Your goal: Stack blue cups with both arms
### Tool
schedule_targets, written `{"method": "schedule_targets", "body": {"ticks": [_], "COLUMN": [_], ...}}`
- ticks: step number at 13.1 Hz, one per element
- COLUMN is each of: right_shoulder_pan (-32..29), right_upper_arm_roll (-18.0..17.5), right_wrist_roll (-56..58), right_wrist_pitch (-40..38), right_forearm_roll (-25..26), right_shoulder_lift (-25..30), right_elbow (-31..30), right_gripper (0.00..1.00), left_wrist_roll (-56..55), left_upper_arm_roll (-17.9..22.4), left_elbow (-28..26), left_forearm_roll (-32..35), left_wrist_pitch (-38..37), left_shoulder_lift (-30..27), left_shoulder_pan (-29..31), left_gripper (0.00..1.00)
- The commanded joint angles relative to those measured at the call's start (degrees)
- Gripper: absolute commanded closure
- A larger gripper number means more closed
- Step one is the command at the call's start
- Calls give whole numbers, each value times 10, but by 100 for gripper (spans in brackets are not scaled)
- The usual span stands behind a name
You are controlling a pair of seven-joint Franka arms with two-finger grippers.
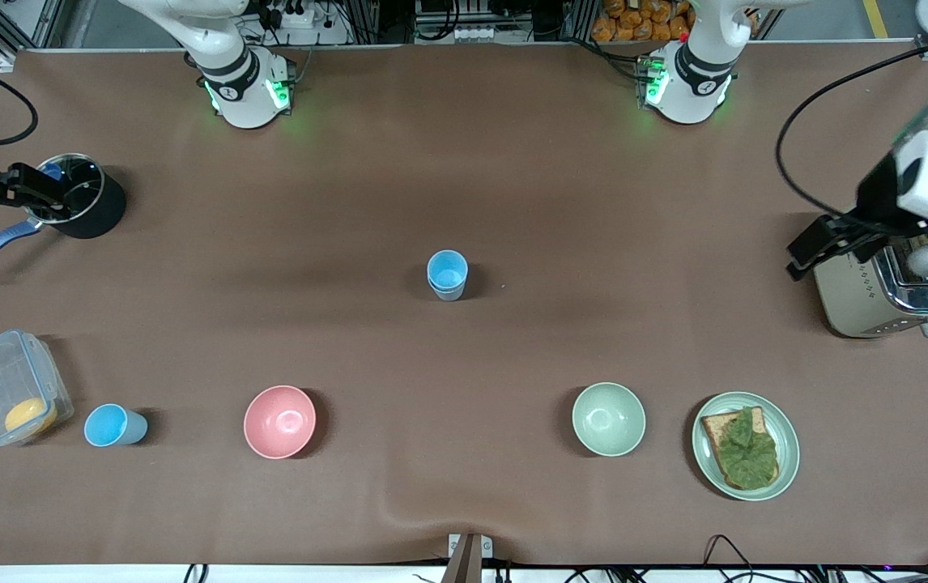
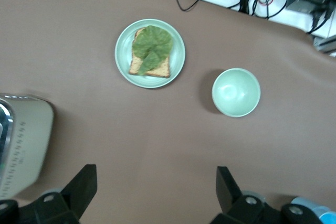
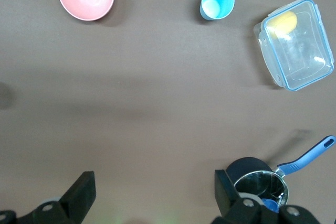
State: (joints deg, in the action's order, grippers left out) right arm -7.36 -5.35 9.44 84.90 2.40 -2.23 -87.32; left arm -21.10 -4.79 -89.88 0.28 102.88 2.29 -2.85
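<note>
Even, fairly bright overhead light; soft short shadows beside bowls & cups on the brown table (image 1: 464, 162). Green LED glow at both arm bases. Glare on chrome toaster (image 1: 889, 295). Left wrist view slightly soft, toaster edge blurred; front view sharp w/ no obvious edge distortion

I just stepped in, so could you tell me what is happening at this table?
Neither arm is handling anything. At the table's middle, two blue cups sit nested; a third blue cup stands beside the clear container. The left pincer hangs open by the toaster, the right pincer open by the pot.
</note>
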Motion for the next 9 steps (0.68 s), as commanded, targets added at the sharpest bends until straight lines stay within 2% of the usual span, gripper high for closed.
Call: {"method": "schedule_targets", "body": {"ticks": [1, 9], "right_shoulder_pan": [-10, -8], "right_upper_arm_roll": [-7, -7], "right_wrist_roll": [8, 8], "right_wrist_pitch": [-4, 1], "right_forearm_roll": [2, 3], "right_shoulder_lift": [-7, -7], "right_elbow": [14, 14], "right_gripper": [0, 0], "left_wrist_roll": [49, 92], "left_upper_arm_roll": [2, 14], "left_elbow": [-13, -6], "left_forearm_roll": [-10, -8], "left_wrist_pitch": [-34, -51], "left_shoulder_lift": [-21, -23], "left_shoulder_pan": [5, 12], "left_gripper": [0, 0]}}
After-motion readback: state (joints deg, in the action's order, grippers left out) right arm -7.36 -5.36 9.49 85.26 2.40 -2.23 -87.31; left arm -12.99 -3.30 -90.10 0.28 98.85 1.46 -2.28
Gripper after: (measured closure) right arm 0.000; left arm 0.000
